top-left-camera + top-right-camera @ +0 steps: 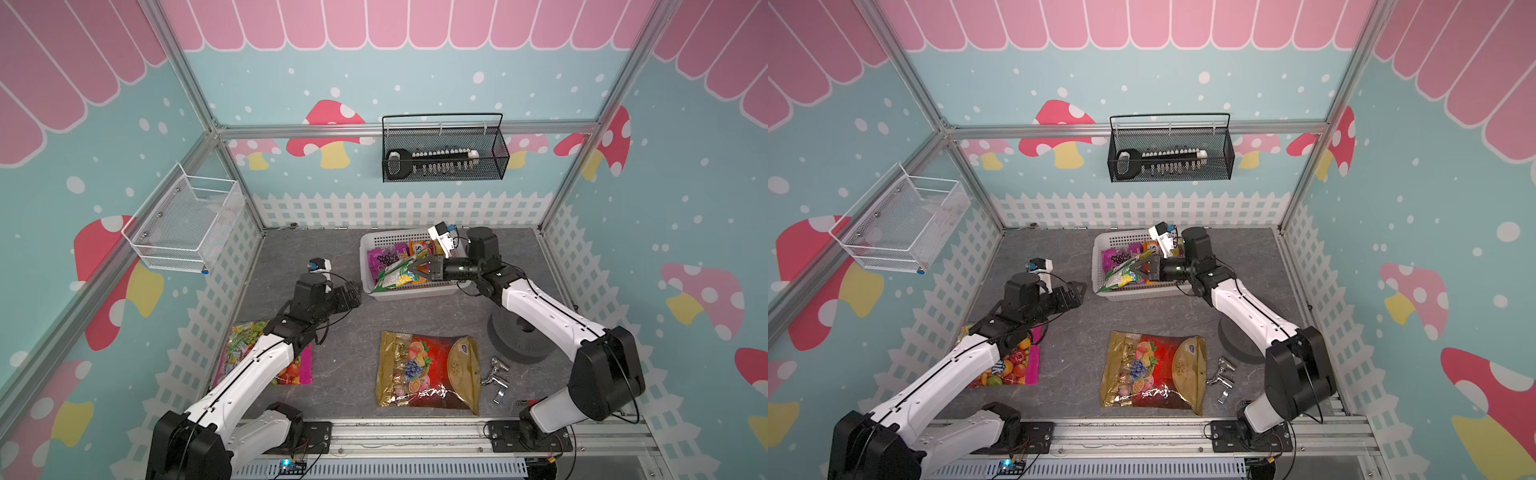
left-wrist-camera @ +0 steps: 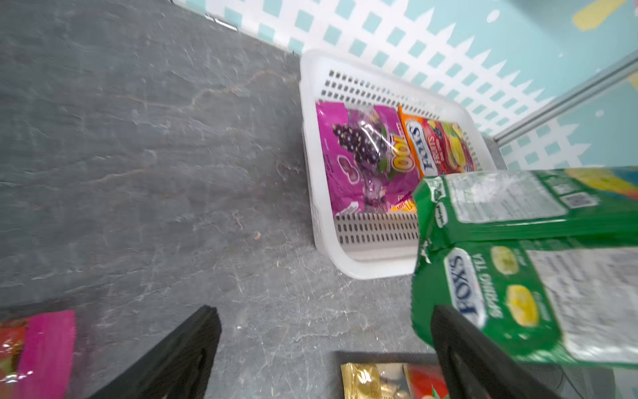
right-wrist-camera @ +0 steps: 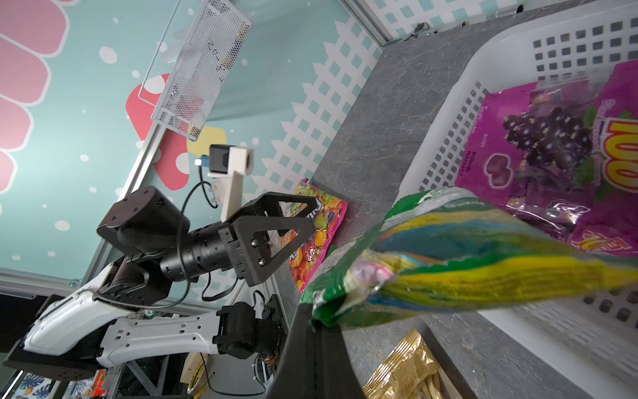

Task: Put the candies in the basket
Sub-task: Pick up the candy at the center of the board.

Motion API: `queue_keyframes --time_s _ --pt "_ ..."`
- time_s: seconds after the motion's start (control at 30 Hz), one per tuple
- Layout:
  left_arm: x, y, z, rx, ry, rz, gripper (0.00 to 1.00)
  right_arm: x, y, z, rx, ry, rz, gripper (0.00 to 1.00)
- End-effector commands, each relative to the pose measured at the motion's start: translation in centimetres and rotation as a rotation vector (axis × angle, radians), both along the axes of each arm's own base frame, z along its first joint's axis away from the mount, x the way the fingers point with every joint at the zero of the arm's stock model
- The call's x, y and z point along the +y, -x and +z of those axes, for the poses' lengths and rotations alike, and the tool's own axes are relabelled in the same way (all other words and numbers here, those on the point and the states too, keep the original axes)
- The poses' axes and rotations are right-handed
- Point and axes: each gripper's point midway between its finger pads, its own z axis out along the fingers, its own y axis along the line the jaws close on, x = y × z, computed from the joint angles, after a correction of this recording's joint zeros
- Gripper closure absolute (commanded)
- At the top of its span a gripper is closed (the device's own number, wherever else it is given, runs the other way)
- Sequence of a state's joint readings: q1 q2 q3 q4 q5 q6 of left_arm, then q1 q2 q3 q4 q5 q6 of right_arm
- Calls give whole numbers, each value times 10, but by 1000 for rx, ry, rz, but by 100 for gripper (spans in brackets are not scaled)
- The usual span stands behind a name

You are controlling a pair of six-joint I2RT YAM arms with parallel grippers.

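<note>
One green bag (image 1: 392,277) pinched in right pincer (image 1: 410,269) above basket (image 1: 376,240); left pincer (image 3: 315,214) spread; metal parts (image 1: 496,379) apart.

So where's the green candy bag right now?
In both top views the green bag hangs from the right end effector, over the front left corner of the white basket, next to the purple bag.

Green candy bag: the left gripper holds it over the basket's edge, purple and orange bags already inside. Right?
No: the right gripper is shut on the green candy bag, as both top views show; the left gripper is open, empty. It does hang over the basket edge, purple bag and orange bag inside.
</note>
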State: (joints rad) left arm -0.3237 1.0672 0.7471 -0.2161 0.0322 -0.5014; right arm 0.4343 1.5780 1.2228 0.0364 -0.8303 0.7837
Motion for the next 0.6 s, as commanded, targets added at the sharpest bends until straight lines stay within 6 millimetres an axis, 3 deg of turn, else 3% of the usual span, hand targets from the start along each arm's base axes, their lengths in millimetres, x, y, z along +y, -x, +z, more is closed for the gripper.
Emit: queue_keyframes --time_s 0.0,0.13,0.3,0.4,0.57 --pt "4 -7 23 -86 -46 -12 1 10 -20 16 -8 -59 -30 100" --pt "-26 1 44 -291 -150 -279 1 15 -26 7 105 -97 -38 100" --pt "-62 36 71 -617 -218 -523 1 20 -22 6 176 -123 -7 100" --pt "-82 46 65 -699 -337 -609 1 19 -17 12 176 -137 8 100" --pt "-97 29 38 -711 -609 -654 2 16 -8 17 170 -141 17 100"
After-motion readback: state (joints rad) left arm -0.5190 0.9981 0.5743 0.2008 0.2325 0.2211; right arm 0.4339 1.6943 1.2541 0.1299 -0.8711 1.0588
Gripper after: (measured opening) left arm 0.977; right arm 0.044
